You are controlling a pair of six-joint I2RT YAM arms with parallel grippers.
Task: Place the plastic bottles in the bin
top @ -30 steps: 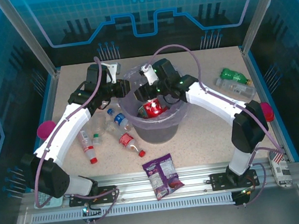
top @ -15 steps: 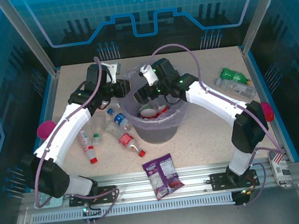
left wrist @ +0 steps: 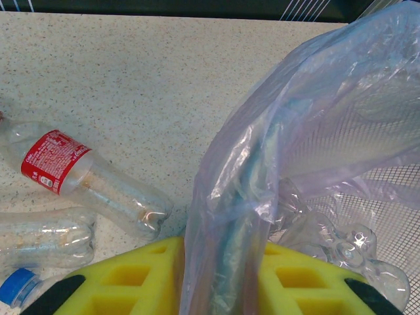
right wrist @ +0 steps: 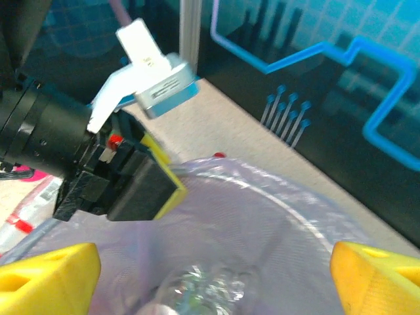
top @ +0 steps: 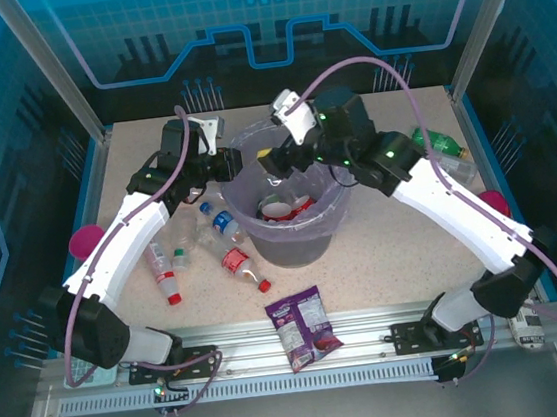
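Note:
The bin (top: 292,239) stands mid-table, a grey bucket lined with a lavender bag. My left gripper (top: 230,164) is shut on its bagged left rim (left wrist: 231,249), one yellow pad (left wrist: 128,279) on either side. My right gripper (top: 269,163) hovers open over the bin's mouth with nothing between its fingertips (right wrist: 47,272). A clear bottle (top: 285,208) lies inside the bin, blurred in the right wrist view (right wrist: 197,295). Left of the bin lie a blue-labelled bottle (top: 222,222) and red-labelled bottles (top: 241,265) (top: 161,266) (left wrist: 79,177). A green bottle (top: 437,140) lies far right.
A purple snack packet (top: 305,328) lies at the front edge. A pink disc (top: 84,241) sits on the left rail and a red one (top: 500,205) on the right rail. A clear crushed bottle (top: 424,160) rests beside the green one.
My right gripper has opened wide and lifted up and back from the bin; the red item it carried now lies inside. The left gripper has stayed on the rim.

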